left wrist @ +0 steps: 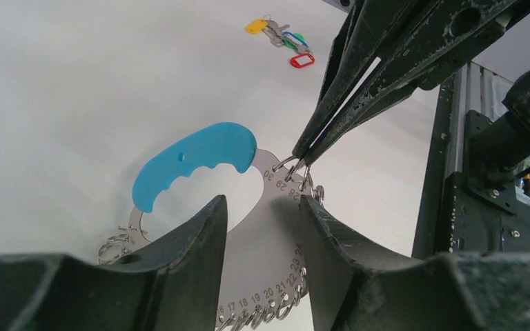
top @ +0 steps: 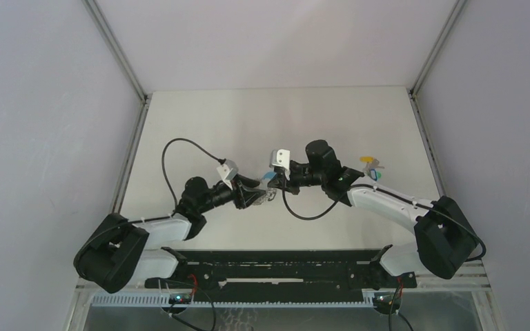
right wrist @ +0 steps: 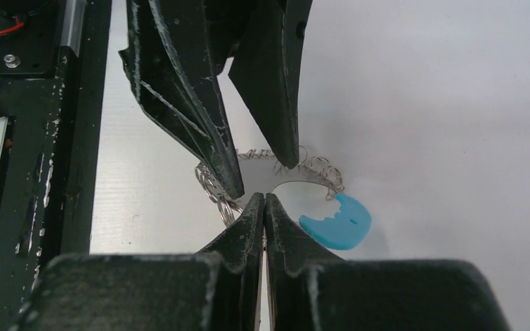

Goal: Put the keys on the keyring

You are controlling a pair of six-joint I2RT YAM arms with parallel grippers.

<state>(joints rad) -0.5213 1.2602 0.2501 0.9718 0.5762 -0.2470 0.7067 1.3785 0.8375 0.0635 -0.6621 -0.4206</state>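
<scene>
The keyring [left wrist: 270, 238] is a flat silvery oval band with numbered holes, several small split rings and a blue plastic segment [left wrist: 193, 162]. It is held up above mid-table [top: 269, 194]. My left gripper [left wrist: 261, 200] is closing across its rounded end, one finger on each side. My right gripper [right wrist: 264, 196] is shut, and its tips [left wrist: 297, 157] pinch a small split ring next to the blue segment [right wrist: 338, 221]. The keys [left wrist: 279, 34], a bunch with yellow, blue-green and red heads, lie loose on the table far behind [top: 371, 167], right of both grippers.
A black rail [top: 276, 265] runs along the near table edge and shows as a dark frame in the wrist views [left wrist: 469, 207] [right wrist: 34, 138]. Black cables [top: 179, 148] loop off both wrists. Grey walls enclose the white table [top: 283, 117].
</scene>
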